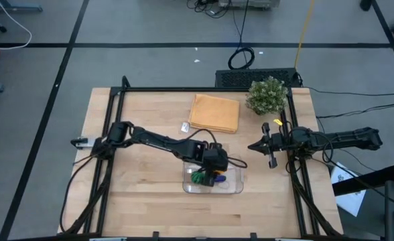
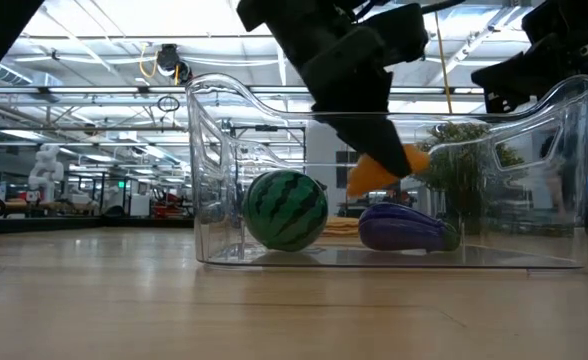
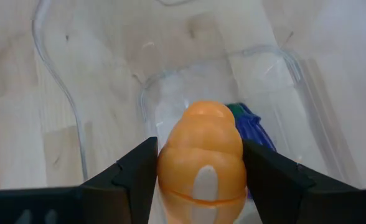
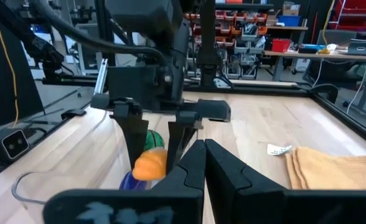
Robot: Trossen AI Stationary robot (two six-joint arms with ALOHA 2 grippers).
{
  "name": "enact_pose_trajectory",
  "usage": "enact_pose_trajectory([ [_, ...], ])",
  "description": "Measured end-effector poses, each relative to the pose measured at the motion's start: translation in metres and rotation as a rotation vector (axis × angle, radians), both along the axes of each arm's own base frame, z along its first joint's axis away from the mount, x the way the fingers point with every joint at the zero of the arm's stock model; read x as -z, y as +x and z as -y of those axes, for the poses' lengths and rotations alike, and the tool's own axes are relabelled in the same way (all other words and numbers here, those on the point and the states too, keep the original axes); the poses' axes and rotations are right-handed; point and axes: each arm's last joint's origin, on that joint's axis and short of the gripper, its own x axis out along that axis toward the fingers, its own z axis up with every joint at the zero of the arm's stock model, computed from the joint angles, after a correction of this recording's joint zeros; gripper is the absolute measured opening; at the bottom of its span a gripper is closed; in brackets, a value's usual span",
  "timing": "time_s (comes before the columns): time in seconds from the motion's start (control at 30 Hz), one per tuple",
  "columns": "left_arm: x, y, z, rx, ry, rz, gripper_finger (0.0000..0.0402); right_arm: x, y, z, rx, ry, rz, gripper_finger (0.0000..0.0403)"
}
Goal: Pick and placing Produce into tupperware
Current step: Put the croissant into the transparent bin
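The left pincer (image 2: 379, 165) hangs over the middle of the clear tupperware (image 2: 564, 200), which sits on the near centre of the pale wooden worktop (image 1: 143, 181), and its two dark fingers are clamped on the flanks of the orange piece (image 3: 201, 158), a smooth, glossy, lumpy toy with rounded bulges. It is held above the container floor rather than resting on it, apparently so that it can be let go inside the walls without striking what already lies there. Below it, on the floor of the container, the watermelon ball (image 2: 287, 209), round and banded in dark and light green, sits toward the left end, and the purple eggplant (image 2: 406, 228), elongated and shiny with a green cap, lies just right of it, right under the orange piece. The container is thin, transparent plastic with rounded corners and a raised, curving rim, with no lid on it. The right pincer (image 1: 260, 145) waits well apart at the right edge of the worktop, its fingers drawn together on nothing. At the far side lie a folded tan cloth (image 1: 214, 112), soft and flat, and a bushy potted plant (image 1: 267, 95).
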Motion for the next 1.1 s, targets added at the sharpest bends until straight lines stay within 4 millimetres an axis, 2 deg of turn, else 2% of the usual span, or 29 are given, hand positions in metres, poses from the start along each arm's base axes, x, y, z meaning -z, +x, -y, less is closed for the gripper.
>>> enact_pose_trajectory([
  [0.23, -0.003, -0.001, 0.0, -0.013, -0.02, -0.015, 0.0211, 0.001, 0.0, 0.0, -0.001, -0.008, -0.006, 0.0],
  [0.43, 0.009, -0.001, 0.001, -0.003, -0.005, -0.059, 0.0211, 0.0, 0.001, 0.0, -0.001, -0.012, -0.004, 0.0],
  [0.87, 0.012, 0.0, -0.003, -0.009, 0.001, -0.069, 0.0211, 0.001, 0.001, 0.0, 0.0, -0.008, -0.005, 0.0],
  [1.1, 0.026, 0.001, -0.001, 0.038, 0.012, -0.105, 0.0211, 0.001, 0.0, 0.0, -0.001, -0.008, -0.005, 0.0],
])
